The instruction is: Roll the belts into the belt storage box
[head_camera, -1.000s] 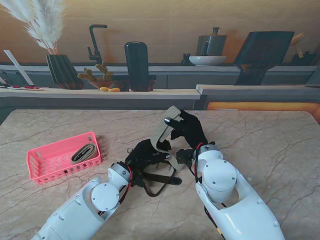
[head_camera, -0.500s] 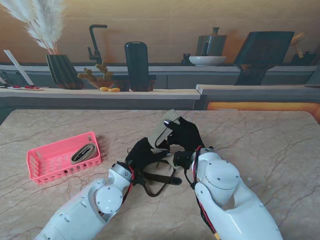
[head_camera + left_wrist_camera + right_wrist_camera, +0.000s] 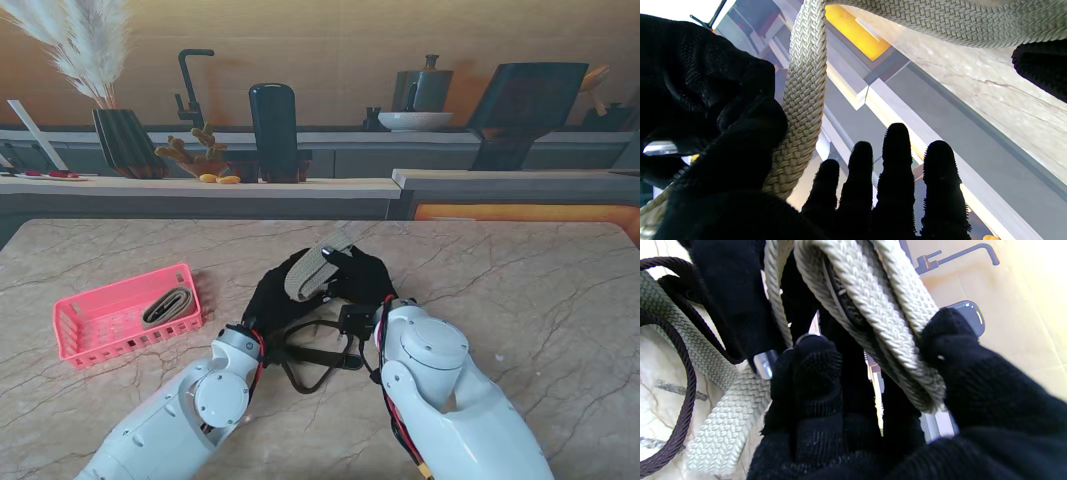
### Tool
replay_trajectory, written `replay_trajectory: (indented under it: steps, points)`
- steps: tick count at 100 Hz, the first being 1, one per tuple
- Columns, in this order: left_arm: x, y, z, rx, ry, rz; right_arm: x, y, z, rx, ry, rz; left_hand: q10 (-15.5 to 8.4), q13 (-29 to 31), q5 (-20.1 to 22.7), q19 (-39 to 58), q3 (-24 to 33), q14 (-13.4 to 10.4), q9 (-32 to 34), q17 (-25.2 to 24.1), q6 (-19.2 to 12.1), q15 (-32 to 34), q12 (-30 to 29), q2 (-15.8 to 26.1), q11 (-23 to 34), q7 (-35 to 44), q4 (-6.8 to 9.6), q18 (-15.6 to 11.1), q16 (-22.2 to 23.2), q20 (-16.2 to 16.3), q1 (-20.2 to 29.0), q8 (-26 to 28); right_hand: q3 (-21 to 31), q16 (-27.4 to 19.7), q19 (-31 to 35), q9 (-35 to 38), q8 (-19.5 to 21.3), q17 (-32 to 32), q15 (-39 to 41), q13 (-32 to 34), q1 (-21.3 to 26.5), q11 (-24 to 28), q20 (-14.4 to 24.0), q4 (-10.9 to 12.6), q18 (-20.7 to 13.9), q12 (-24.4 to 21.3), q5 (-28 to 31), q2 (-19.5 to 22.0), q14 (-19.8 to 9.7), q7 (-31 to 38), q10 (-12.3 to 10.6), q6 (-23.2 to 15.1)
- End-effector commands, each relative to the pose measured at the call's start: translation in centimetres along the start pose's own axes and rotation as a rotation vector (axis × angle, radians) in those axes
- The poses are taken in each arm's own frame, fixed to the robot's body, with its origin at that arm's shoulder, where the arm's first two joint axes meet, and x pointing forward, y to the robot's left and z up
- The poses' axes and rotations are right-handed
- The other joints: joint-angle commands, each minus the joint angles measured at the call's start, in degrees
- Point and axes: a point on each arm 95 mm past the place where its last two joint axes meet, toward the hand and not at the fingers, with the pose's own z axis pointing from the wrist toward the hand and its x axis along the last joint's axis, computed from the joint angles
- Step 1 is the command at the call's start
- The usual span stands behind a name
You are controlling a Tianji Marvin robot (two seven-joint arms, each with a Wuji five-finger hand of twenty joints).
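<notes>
Far to our left sits the pink storage basket (image 3: 92, 338), one rolled belt (image 3: 165, 306) already inside. Our left hand (image 3: 272, 300) is open against the beige woven belt (image 3: 318, 266), four fingers (image 3: 893, 173) spread. Our right hand (image 3: 362, 277), just beside it, grips the started coil. The belt runs slantwise between both hands, above the table. The right wrist view shows stacked wraps and a dark brown belt (image 3: 680, 396) lying underneath.
</notes>
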Motion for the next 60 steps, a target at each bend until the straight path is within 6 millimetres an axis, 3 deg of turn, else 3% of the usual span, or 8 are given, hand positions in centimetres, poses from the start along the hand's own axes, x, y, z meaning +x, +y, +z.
replay_trajectory:
  steps: [1, 12, 19, 41, 60]
  points:
    - [1.0, -0.2, 0.5, 0.031, 0.026, -0.019, -1.5, -0.4, 0.2, 0.009, -0.043, -0.008, 0.64, -2.72, -2.33, -0.71, -0.39, -0.32, -4.17, -1.29, 1.19, -0.67, -1.52, 4.09, -1.76, -7.23, 2.36, -0.89, -0.63, -0.88, -4.15, -3.16, 5.86, 1.35, 2.94, -1.86, 0.17, -0.29, 3.12, -1.05, 3.46, 3.87, 0.48, 0.62, 4.88, 2.49, 6.02, 4.85, -2.20, 9.38, -0.32, -9.32]
    - [1.1, -0.3, 0.5, 0.040, 0.029, -0.029, -1.9, -0.4, 0.6, 0.000, -0.058, -0.028, 0.92, -5.45, -2.83, -2.43, -0.47, -0.78, -8.45, -2.56, 1.40, -2.44, -3.01, 3.52, -3.50, -16.42, 2.45, -1.27, -1.41, -1.96, -5.25, -5.43, 7.03, 2.97, 3.25, -15.63, -1.36, -2.64, 7.62, -5.73, 2.71, 11.25, 0.55, 0.38, 3.51, 9.07, 7.07, 3.63, -4.43, 9.47, 2.24, -9.59]
    - [1.1, -0.3, 0.5, 0.037, 0.031, -0.042, -2.1, -0.4, 0.8, -0.011, -0.069, -0.040, 0.52, -6.81, -2.96, -4.33, 0.12, -1.44, -10.21, -3.18, 0.22, -4.30, -4.15, 2.92, -4.83, -20.18, 2.36, -2.07, -2.33, -3.12, -6.15, -4.55, 7.80, 3.27, 3.58, -21.34, -2.41, -4.16, 9.12, -8.23, 2.53, 14.43, 0.75, 0.30, 3.05, 10.14, 7.89, 2.96, -5.08, 9.60, 3.69, -8.63]
    - [1.1, -0.1, 0.4, 0.006, 0.076, -0.050, -2.6, 0.0, 1.4, -0.023, -0.109, -0.047, -1.50, -8.88, -3.08, -9.58, 2.25, -3.70, -10.59, -4.19, -4.88, -9.15, -6.34, 2.01, -8.99, -22.65, 1.69, -3.91, -3.98, -5.20, -8.97, -2.23, 8.47, 2.72, 4.40, -18.46, -3.75, -4.15, 10.27, -6.96, 2.47, 15.27, 0.91, 0.18, 3.32, 7.58, 8.82, 2.38, -4.06, 9.71, 1.92, -6.56]
    - [1.2, 0.0, 0.4, -0.002, 0.097, -0.060, -3.1, 0.2, 1.6, 0.016, -0.161, -0.077, -2.61, -10.21, -2.93, -12.25, 3.19, -5.23, -10.63, -4.95, -10.26, -12.04, -6.89, 1.29, -10.76, -22.79, 1.30, -4.53, -5.00, -5.58, -10.20, -2.60, 7.91, 2.61, 4.70, -18.47, -4.48, -4.47, 10.63, -6.71, 1.98, 15.46, 0.87, -0.03, 4.14, 7.18, 8.92, 2.87, -3.08, 9.15, 4.07, -6.04]
